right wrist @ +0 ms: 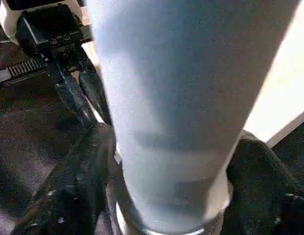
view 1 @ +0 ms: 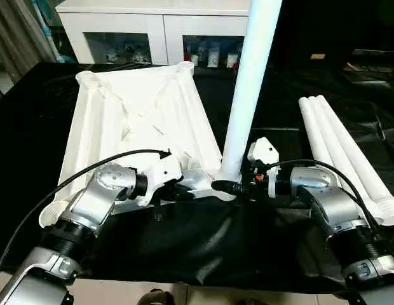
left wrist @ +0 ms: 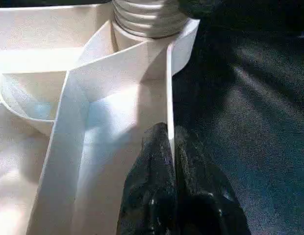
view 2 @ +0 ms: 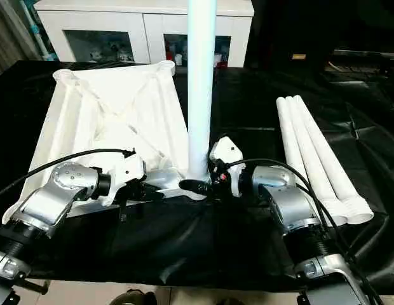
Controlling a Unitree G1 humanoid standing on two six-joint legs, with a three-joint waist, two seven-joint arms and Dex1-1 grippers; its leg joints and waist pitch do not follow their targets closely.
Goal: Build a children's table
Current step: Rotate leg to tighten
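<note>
The children's table top (view 1: 140, 121) lies upside down on black cloth, its ribs and round corner sockets facing up. One white leg (view 1: 251, 82) stands upright in the near right corner socket. My right gripper (view 1: 230, 186) reaches in from the right, and its black fingers (right wrist: 83, 176) lie against both sides of the leg's base. My left gripper (left wrist: 169, 142) is shut on the thin near rim of the top, close to that socket. Three more legs (view 1: 349, 159) lie side by side on the cloth to the right.
A white cabinet (view 1: 152, 32) with glass fronts stands behind the table. The black cloth (view 1: 203, 248) hangs over the near edge in front of my arms. A black cable runs over each forearm.
</note>
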